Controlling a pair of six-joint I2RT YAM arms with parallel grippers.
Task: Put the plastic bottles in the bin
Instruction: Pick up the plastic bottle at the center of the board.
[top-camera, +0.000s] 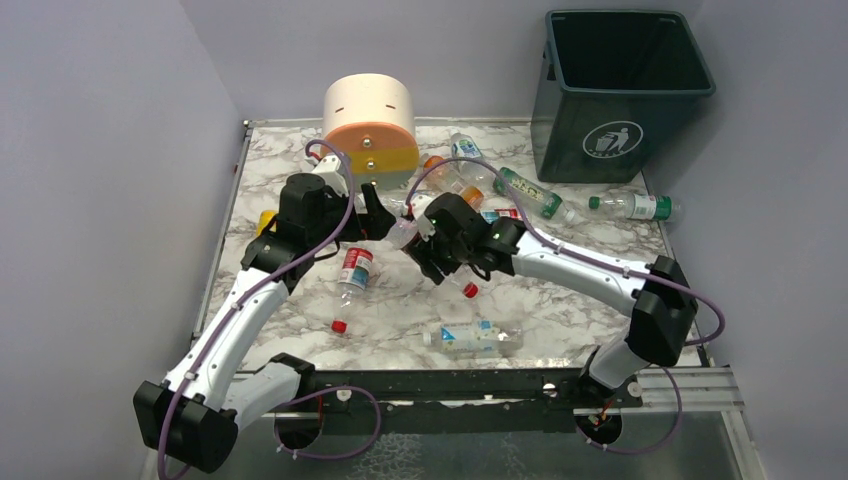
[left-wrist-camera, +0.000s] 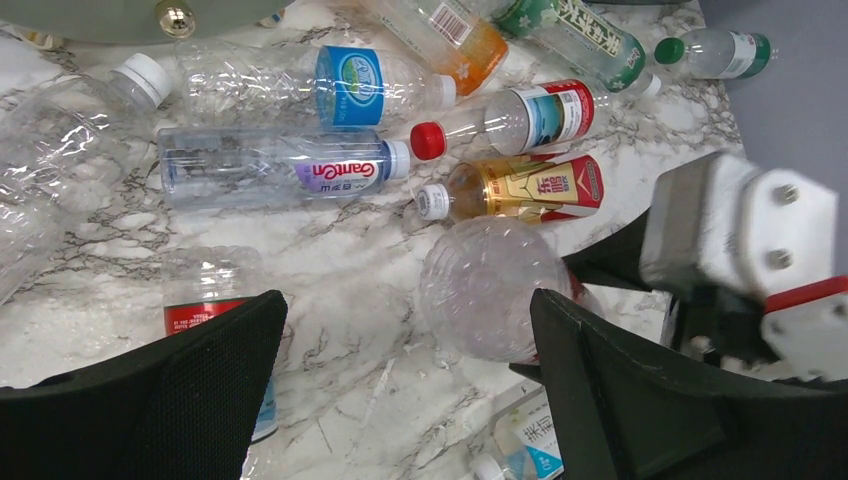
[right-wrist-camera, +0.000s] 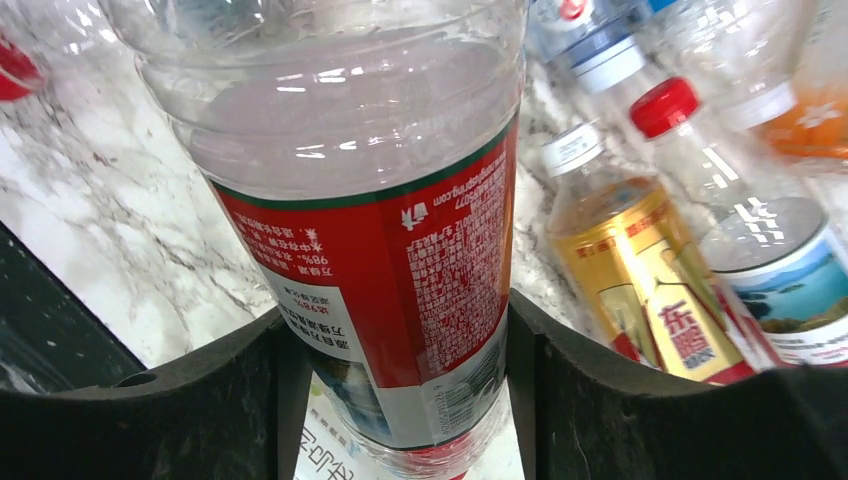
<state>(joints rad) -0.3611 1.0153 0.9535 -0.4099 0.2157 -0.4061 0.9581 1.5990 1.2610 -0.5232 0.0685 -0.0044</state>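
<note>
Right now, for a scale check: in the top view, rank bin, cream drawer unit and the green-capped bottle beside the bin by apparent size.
Largest: bin.
Then: cream drawer unit.
Smallest: green-capped bottle.

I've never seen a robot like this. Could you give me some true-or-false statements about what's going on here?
1. The right gripper grips a clear plastic bottle with a red label. True.
2. The left gripper also holds a bottle. False: its jaws stand open, nothing between them.
3. The dark green square plastic bin lies on its side. False: it stands upright.
4. Other plastic bottles lie on the marble-patterned table. True.
</note>
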